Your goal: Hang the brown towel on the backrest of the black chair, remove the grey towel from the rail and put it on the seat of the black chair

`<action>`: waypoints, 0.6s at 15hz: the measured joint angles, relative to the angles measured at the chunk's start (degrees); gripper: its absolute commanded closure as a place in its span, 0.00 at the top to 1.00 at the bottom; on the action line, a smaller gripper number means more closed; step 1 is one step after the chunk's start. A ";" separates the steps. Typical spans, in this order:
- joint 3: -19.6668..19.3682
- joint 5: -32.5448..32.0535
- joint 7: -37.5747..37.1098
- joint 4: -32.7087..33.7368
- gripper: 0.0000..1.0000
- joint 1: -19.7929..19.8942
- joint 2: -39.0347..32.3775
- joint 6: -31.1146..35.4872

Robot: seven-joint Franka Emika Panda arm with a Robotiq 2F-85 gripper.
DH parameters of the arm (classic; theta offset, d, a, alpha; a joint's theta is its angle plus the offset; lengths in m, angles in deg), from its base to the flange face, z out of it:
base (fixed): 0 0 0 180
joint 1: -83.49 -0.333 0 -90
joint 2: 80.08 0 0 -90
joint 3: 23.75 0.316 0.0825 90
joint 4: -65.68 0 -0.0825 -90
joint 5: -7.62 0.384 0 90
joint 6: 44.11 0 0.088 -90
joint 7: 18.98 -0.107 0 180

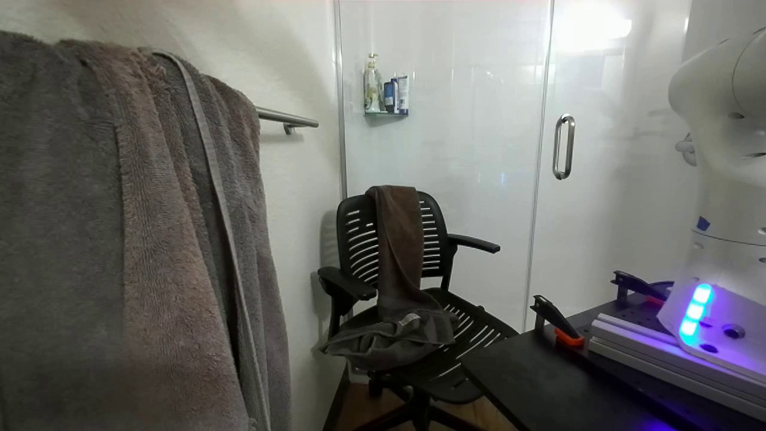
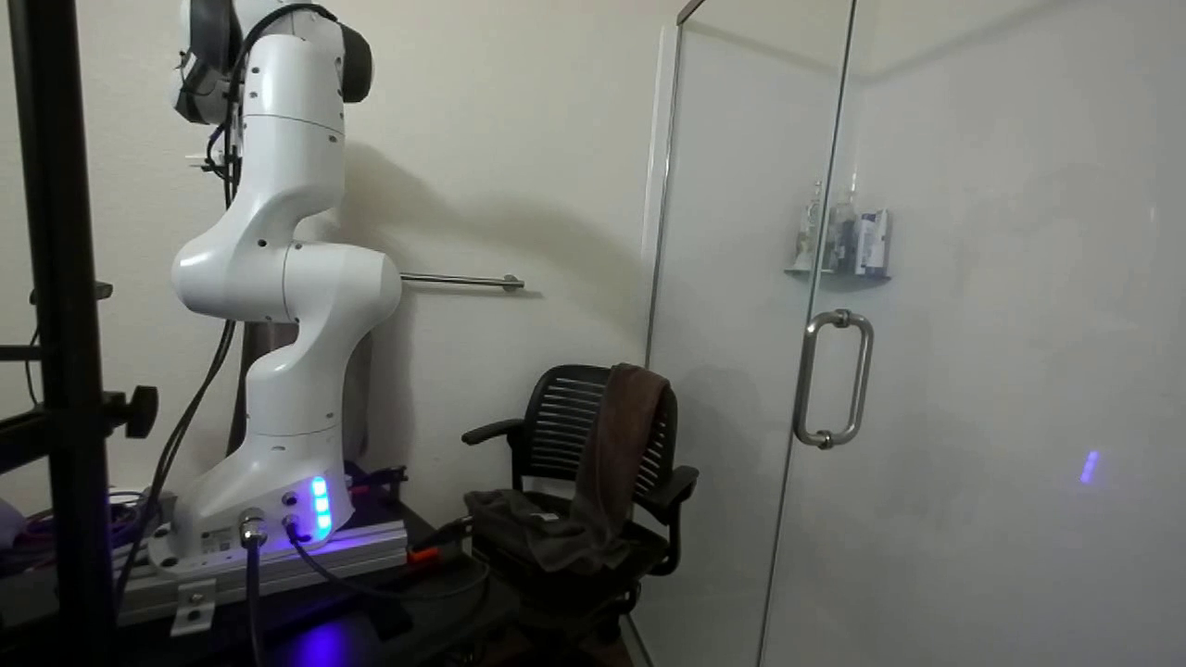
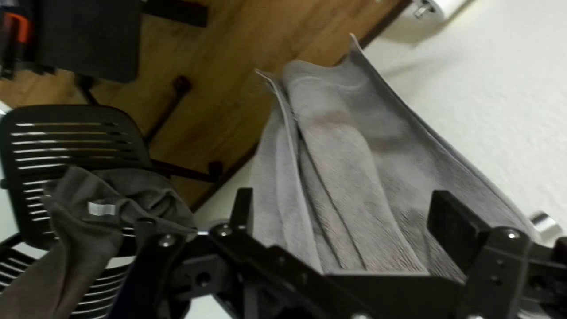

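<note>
Hang step is looking done; the second half is pending. In both exterior views the brown towel [image 1: 400, 239] is draping over the backrest [image 1: 361, 234] of the black chair [image 1: 444, 260], its lower part trailing onto the seat [image 1: 479, 338]; whether the rumpled dark grey cloth [image 1: 389, 344] there is the same piece, I cannot tell.

The grey towel [image 3: 354, 177] is hanging over the rail [image 1: 286, 117] in thick folds. In the wrist view the claw [image 3: 343, 212] is standing with its jaws well apart, gripping nothing visible.

Key relation — the grey towel is lying straight ahead of the claw, its folds showing between the jaws. Its long axis is running down the wall [image 3: 500, 75] toward the floor [image 3: 234, 48], away from the claw, and the jaws are facing each other across that axis. Depth is unclear: I cannot tell whether the tips are flanking cloth or hovering short of it.

The next move is probably calling for a deep bite into the folds. In the wrist view the black chair is standing off to the left, likely the carry direction. Risk — pinching too little and the rest snagging on the rail.
</note>
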 measured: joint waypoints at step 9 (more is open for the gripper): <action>9.79 -15.26 -7.13 -17.51 1.00 0.82 14.07 -12.72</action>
